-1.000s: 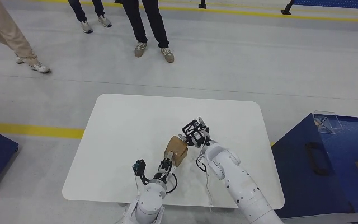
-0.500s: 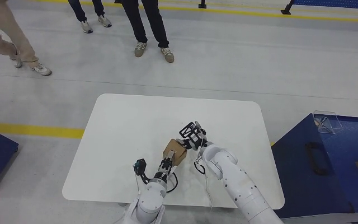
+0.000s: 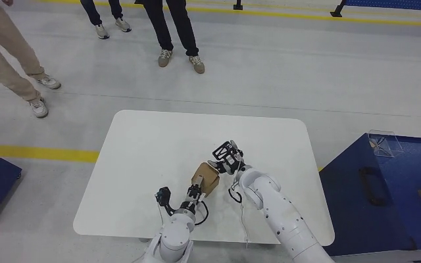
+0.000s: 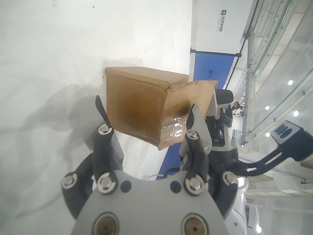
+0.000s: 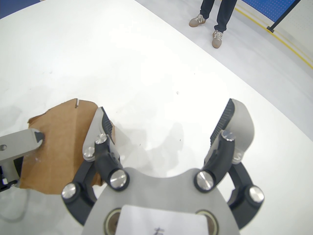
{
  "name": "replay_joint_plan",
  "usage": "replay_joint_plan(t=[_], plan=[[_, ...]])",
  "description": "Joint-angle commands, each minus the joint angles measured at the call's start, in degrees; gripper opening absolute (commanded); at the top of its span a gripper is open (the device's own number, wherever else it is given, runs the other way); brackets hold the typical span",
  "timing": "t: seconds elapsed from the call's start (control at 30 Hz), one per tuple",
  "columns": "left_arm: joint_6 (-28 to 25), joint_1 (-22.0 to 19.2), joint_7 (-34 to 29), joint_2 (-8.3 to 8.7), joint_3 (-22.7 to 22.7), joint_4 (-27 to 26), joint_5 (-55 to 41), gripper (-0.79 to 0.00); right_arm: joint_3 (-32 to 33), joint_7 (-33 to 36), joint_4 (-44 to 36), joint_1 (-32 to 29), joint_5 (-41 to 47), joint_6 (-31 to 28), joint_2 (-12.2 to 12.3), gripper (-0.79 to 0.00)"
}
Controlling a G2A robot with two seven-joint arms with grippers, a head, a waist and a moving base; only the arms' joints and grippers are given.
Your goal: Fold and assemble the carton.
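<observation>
The carton (image 3: pixel 205 179) is being kept toward the table's (image 3: pixel 145 144) 6 o'clock side. From the left wrist, a crumpled corner (image 4: pixel 171 86) and glossy tape (image 4: pixel 173 125) are being picked out; from above, just a brown block. The left gripper (image 3: pixel 193 193) is being pressed to it at 7 o'clock, honestly can't tell if it's gripping. The right gripper (image 5: pixel 166 110) is being held spread wide at 1 o'clock, angled down.

Bright, even overhead light. White table (image 3: pixel 145 151) near blown out in the left wrist view. Ceiling lamps (image 4: pixel 290 82) show as hot spots. Carton (image 4: pixel 137 99) throws a soft, faint shadow on the table. Glare on its clear tape (image 4: pixel 174 128). Table edge bows in the right wrist view: wide-angle distortion.
</observation>
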Motion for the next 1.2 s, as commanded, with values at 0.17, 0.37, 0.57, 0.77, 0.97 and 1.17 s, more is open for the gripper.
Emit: replay_joint_plan(t=[0.17, 0.37, 0.57, 0.77, 0.97, 1.17], plan=[[-0.1, -0.5, 0.7, 0.05, -0.1, 0.8, -0.8, -0.299, -0.7, 1.1, 1.1, 0.6, -0.8, 0.0, -0.2, 0.000], [-0.2, -0.6, 0.8, 0.12, 0.1, 1.1, -1.1, -0.372, -1.1, 1.1, 1.3, 0.6, -0.1, -1.5, -0.4, 0.000], [-0.9, -0.5, 0.8, 0.21, 0.3, 0.9, -1.5, -0.308, -0.6, 0.3, 1.1, 0.5, 0.2, -1.0, -0.4, 0.000], [-3.4, 0.4, 0.7, 0.30, 0.1, 0.4, -3.2, -0.311, 0.1, 0.8, 1.5, 0.8, -0.2, 0.4, -0.4, 0.000], [-4.6, 0.6, 0.2, 0.42, -0.3, 0.4, -5.0, -0.305, -0.3, 1.9, 2.0, 1.2, 1.1, -2.3, -0.5, 0.000], [-4.7, 0.4, 0.0, 0.55, -0.3, 0.7, -5.5, -0.299, -0.5, 2.7, 2.9, 1.7, 2.9, -4.6, -0.7, 0.000]])
